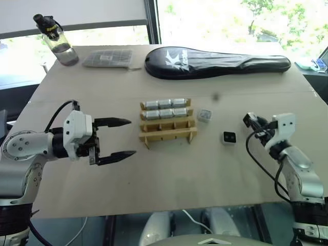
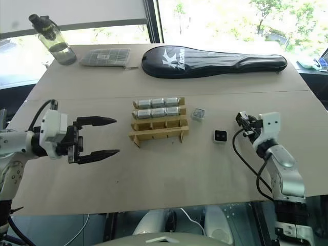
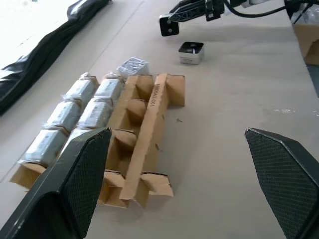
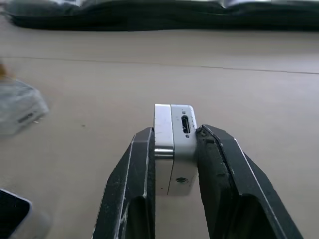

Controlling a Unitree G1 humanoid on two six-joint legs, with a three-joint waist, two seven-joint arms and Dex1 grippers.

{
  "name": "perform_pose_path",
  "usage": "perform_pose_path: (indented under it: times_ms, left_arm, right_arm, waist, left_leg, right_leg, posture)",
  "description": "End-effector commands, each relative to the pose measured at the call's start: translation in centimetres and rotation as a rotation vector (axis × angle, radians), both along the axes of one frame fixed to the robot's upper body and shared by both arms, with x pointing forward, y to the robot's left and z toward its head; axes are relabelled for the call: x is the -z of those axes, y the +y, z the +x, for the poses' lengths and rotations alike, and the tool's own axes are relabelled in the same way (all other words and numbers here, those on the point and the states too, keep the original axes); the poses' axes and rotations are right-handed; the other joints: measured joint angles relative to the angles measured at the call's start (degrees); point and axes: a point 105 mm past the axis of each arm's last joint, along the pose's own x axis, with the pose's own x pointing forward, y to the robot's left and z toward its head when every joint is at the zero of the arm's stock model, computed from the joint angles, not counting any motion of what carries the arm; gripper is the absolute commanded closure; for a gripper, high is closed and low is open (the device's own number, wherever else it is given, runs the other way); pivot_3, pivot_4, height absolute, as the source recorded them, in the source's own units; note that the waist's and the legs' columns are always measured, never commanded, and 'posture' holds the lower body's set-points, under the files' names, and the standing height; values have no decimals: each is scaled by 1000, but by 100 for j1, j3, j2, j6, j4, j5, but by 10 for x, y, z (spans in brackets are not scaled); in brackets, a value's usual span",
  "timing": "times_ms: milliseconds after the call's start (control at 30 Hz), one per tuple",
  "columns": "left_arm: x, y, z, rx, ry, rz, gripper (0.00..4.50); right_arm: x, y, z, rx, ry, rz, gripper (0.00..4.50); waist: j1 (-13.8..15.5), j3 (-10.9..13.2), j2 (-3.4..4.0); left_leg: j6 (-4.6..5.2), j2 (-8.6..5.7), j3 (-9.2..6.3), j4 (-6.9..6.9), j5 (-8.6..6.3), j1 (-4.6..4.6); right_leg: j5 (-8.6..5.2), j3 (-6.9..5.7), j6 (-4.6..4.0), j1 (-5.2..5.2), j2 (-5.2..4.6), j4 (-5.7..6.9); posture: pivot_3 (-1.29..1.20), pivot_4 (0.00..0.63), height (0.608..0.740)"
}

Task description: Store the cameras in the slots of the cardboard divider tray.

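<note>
The cardboard divider tray (image 1: 167, 134) sits mid-table, its two far rows filled with several wrapped cameras (image 1: 165, 108) and its near rows standing empty. My right gripper (image 4: 174, 149) is shut on a silver camera (image 4: 174, 129), held just above the table to the tray's right. A loose camera (image 1: 228, 137) with its black lens face up lies between that gripper and the tray. A wrapped camera (image 1: 204, 116) lies beside the tray's right end. My left gripper (image 1: 125, 137) hovers open to the tray's left, fingers pointing at it, with nothing between them.
A long black racket cover (image 1: 215, 62) lies across the far side of the table. A water bottle (image 1: 56, 41) and a flat grey checked pouch (image 1: 107, 58) stand at the far left. The table's near edge runs just below both arms.
</note>
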Motion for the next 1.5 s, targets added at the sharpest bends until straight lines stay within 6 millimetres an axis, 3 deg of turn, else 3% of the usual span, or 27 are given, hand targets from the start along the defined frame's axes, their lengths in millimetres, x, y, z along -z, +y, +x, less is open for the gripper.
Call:
perform_pose_path:
  times_ms: [33, 100, 200, 333, 433, 533, 767, 867, 1000, 1267, 1500]
  left_arm:
    - [-6, 12, 0, -48, -47, 10, 0]
    - [-7, 15, 0, -64, -51, 5, 0]
    - [-6, 32, -2, -131, -20, -14, 0]
    - [6, 53, -5, -207, 16, 17, 0]
    - [8, 60, -8, -238, 25, -4, 0]
    - [9, 63, -18, -255, 23, -5, 0]
    - [6, 69, -41, -296, 31, -2, 0]
    - [10, 74, -47, -314, 53, 20, 0]
    - [11, 75, -48, -317, 55, 23, 0]
    - [9, 73, -43, -302, 49, 24, 0]
    - [8, 72, -40, -292, 45, 15, 0]
  right_arm:
    - [-40, 37, 5, -202, -122, -21, 3826]
    - [-50, 55, 6, -303, -149, -19, 3826]
    - [-75, 119, 4, -683, -240, -100, 3826]
    - [-98, 180, 12, -952, -333, -144, 3826]
    - [-100, 213, 11, -1110, -348, -164, 3826]
    - [-86, 235, 5, -1243, -315, -226, 3826]
    - [-60, 254, -6, -1364, -304, -295, 3826]
    - [-62, 261, -5, -1359, -317, -282, 3826]
    - [-62, 266, -3, -1354, -330, -303, 3826]
    - [-39, 260, 12, -1274, -261, -411, 3826]
    - [-38, 259, 18, -1234, -245, -401, 3826]
  waist:
    - [-9, 1, 0]
    - [-1, 2, -1]
    - [-39, 5, -6]
    - [-138, 8, -10]
    - [-123, 8, -18]
    - [-137, 10, -18]
    - [-149, 33, 1]
    - [-155, 35, 3]
    - [-147, 34, 2]
    - [-148, 33, 0]
    - [-155, 35, 2]
  left_leg:
    - [0, 0, 0, 0, 0, 0]
    - [0, 1, -1, -1, 0, -1]
    - [0, 1, 0, 0, 0, -1]
    - [0, 1, -1, -1, 0, 3]
    - [-1, 1, -18, -4, 1, -2]
    - [-1, -13, -39, -2, 0, -4]
    - [-8, -31, -62, 7, 4, -12]
    - [-29, -26, -59, 6, 17, -8]
    - [-44, -15, -60, 4, 25, 2]
    - [-44, -21, -66, -3, 25, 2]
    - [-44, -20, -67, -6, 25, 2]
  right_leg:
    - [0, 1, 0, -1, 0, 0]
    - [0, 0, 0, -3, 2, 0]
    - [0, 0, 0, -2, 1, -1]
    - [0, -3, 1, -3, 2, 4]
    - [0, -18, 0, -11, 4, 2]
    - [1, -31, 0, -10, -6, 34]
    - [0, -70, 0, -9, -24, 22]
    - [0, -68, -1, -4, -21, 15]
    - [-1, -67, -2, -4, -14, 30]
    - [-1, -64, -4, -8, -18, 38]
    - [-1, -65, -4, -9, -17, 37]
  posture:
    - [0, 150, 740]
    - [0, 150, 740]
    - [0, 150, 740]
    - [0, 150, 740]
    - [0, 150, 740]
    - [0, 150, 740]
    - [0, 150, 740]
    - [0, 150, 740]
    - [0, 150, 740]
    - [0, 150, 740]
    - [0, 150, 740]
